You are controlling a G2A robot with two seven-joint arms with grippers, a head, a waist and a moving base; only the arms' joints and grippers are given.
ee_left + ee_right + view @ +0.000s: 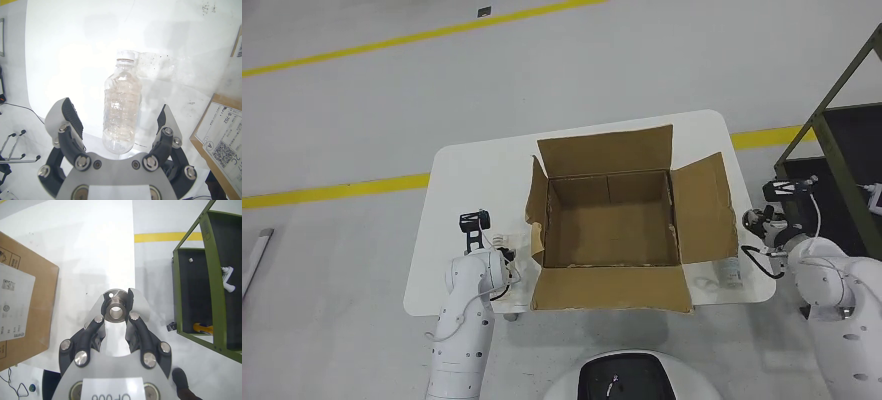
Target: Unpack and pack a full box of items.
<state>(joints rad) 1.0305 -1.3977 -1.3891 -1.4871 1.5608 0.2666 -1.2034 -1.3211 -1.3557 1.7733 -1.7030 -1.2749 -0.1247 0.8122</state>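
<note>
An open cardboard box (610, 232) stands in the middle of the white table (482, 165), flaps spread, its inside showing bare cardboard. My left gripper (117, 108) is open at the table's left side (492, 245), its fingers on either side of a clear plastic bottle (121, 106) lying on the table, not touching it. At the table's right edge, my right gripper (115, 306) is shut on a metal flanged bushing (115, 311); in the top view this gripper (764, 222) sits just beside the box's right flap.
A crumpled clear plastic bag (155, 64) lies just beyond the bottle's cap. The labelled box wall (223, 140) is close beside the left gripper. Small clear items (712, 285) lie near the front right corner. A green shelf cart (191, 291) stands right of the table.
</note>
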